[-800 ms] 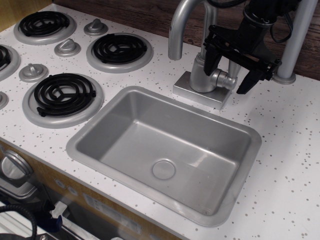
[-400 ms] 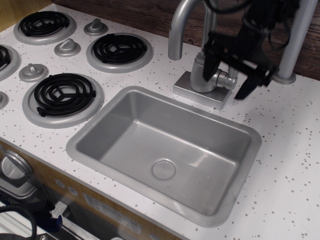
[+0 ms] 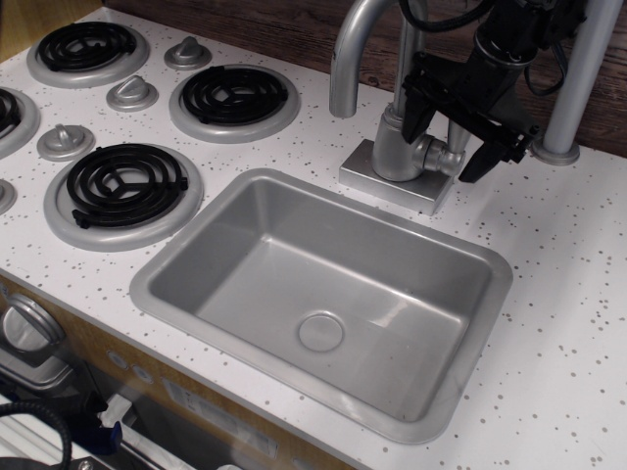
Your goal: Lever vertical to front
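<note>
The lever (image 3: 457,131) is a short silver-grey paddle standing upright on a round pivot stub (image 3: 437,157) at the right side of the faucet body. My black gripper (image 3: 441,153) hangs over it from the back right, open. One finger (image 3: 411,122) is left of the lever against the faucet body and the other finger (image 3: 477,162) is to its right. The lever sits between the fingers. I cannot tell whether either finger touches it. The gripper hides most of the paddle.
The tall curved spout (image 3: 345,59) rises left of the gripper from a square faucet base (image 3: 377,181). A grey sink basin (image 3: 245,211) lies in front. A grey post (image 3: 578,78) stands close at the right. Stove burners (image 3: 124,183) and cone knobs (image 3: 131,93) lie at the left.
The gripper has shifted slightly around the lever, with motion blur in between. The lever still stands upright.
</note>
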`<move>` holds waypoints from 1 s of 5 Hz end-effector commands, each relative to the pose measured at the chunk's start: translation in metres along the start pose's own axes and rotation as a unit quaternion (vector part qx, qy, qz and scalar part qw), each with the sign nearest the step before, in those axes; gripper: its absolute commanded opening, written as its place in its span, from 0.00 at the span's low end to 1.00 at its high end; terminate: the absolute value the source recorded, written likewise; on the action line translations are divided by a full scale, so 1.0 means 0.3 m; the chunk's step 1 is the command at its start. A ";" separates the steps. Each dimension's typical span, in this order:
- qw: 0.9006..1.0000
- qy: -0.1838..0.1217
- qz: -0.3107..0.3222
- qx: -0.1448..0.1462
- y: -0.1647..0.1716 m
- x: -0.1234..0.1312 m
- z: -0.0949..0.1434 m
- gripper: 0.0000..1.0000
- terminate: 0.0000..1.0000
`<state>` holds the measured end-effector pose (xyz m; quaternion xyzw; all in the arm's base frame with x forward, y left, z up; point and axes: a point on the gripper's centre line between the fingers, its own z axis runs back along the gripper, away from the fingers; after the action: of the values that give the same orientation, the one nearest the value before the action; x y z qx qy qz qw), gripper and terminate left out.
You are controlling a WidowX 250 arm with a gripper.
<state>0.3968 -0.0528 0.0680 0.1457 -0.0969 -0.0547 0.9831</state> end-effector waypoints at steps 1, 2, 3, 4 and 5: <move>0.998 -0.056 -0.006 0.025 0.032 0.053 0.098 1.00 0.00; 0.998 -0.054 -0.018 0.024 0.040 0.065 0.097 1.00 0.00; 0.998 -0.060 -0.020 0.011 0.041 0.076 0.088 1.00 0.00; 0.998 -0.063 -0.022 -0.004 0.046 0.097 0.084 1.00 0.00; 0.998 -0.060 -0.023 -0.010 0.046 0.111 0.082 1.00 0.00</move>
<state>0.4190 -0.0561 0.0824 0.1368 -0.1249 -0.0921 0.9784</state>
